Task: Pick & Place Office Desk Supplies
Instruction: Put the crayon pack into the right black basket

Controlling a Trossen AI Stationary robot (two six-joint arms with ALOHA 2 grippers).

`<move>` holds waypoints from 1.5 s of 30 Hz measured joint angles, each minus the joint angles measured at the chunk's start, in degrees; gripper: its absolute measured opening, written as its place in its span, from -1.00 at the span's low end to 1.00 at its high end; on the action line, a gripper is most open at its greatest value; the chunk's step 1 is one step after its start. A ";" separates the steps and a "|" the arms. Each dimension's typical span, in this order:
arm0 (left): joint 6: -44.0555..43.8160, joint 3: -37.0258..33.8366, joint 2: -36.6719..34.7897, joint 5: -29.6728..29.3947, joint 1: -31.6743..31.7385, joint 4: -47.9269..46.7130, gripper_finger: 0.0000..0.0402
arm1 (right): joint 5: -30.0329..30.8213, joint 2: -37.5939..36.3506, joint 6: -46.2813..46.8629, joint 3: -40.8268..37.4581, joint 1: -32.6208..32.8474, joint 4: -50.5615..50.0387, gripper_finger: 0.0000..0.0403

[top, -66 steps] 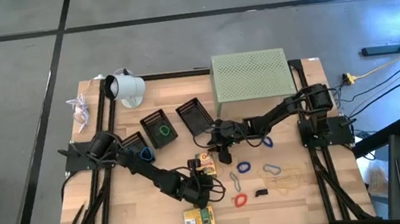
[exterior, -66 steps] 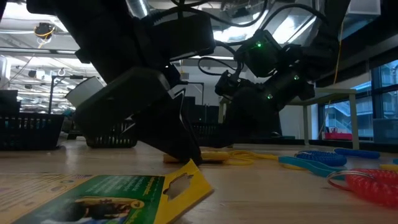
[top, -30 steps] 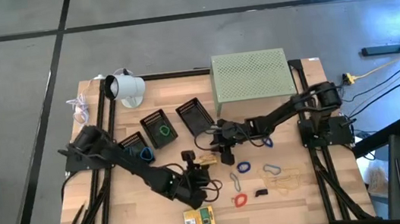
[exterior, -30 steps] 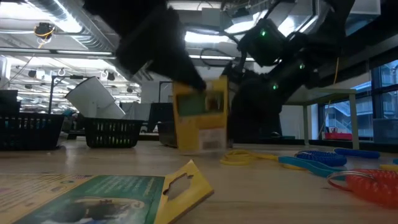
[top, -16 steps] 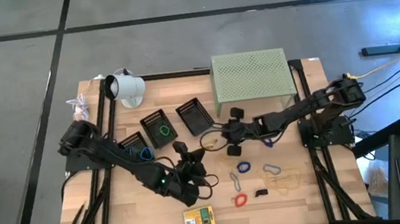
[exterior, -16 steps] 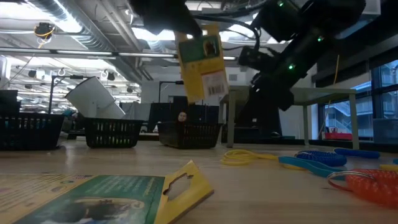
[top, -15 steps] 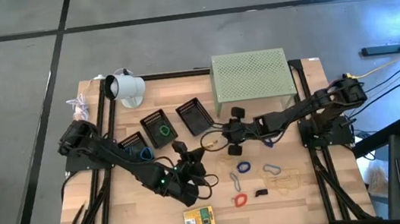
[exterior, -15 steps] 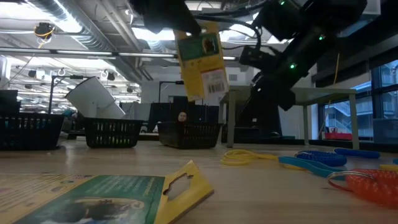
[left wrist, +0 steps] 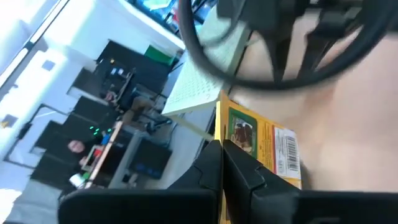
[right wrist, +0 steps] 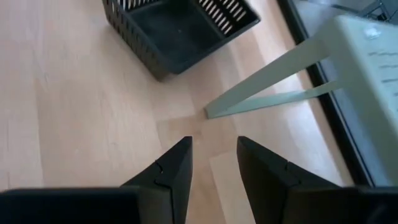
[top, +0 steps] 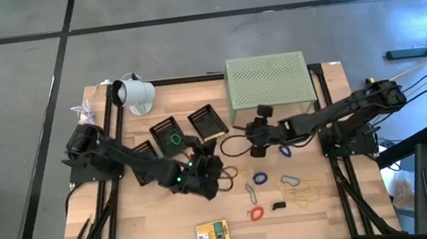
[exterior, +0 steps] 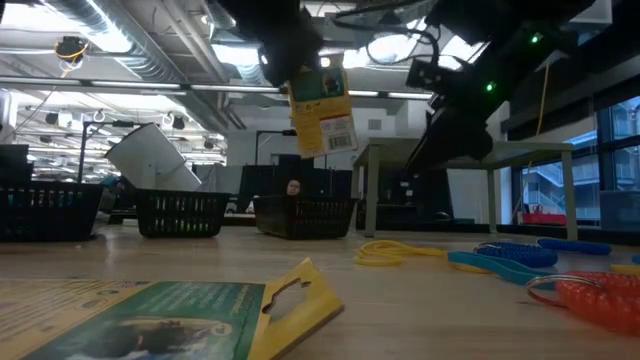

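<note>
A yellow printed packet [exterior: 322,108] is being pinched by its upper edge between the pressed-together fingers of the left gripper [left wrist: 222,163] and is being held in the air, well above the table [top: 155,212], near the black baskets [top: 206,123]. Because only a thin margin of card is being gripped, the packet could be swung or slid out of the hold if it is being carried quickly, and it could be dropped short of a basket or caught on a basket rim. The right gripper [right wrist: 213,163] is being kept spread with nothing between its fingers, beside the pale green perforated stand [top: 267,80]; a collision between the two arms is being risked where they are crowding together mid-table. In the high view the held packet is being seen edge-on as a thin yellow strip past the left fingers, at the near rim of the rightmost basket. A second packet [top: 212,233] is lying flat near the table's front edge.
</note>
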 joint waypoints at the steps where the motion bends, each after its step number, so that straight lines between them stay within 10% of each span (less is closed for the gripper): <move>1: 0.47 0.00 0.00 0.29 0.97 -0.04 -0.99 | 0.00 -0.84 -0.01 0.00 0.00 -0.26 -0.35; 25: -8.75 0.04 0.02 22.72 21.26 -11.77 -0.95 | -0.05 -5.49 4.69 0.00 1.82 -1.24 -0.35; 45: -10.19 0.04 0.04 21.86 21.29 -11.25 -0.51 | -0.25 -5.49 5.51 0.02 1.83 -1.18 -0.35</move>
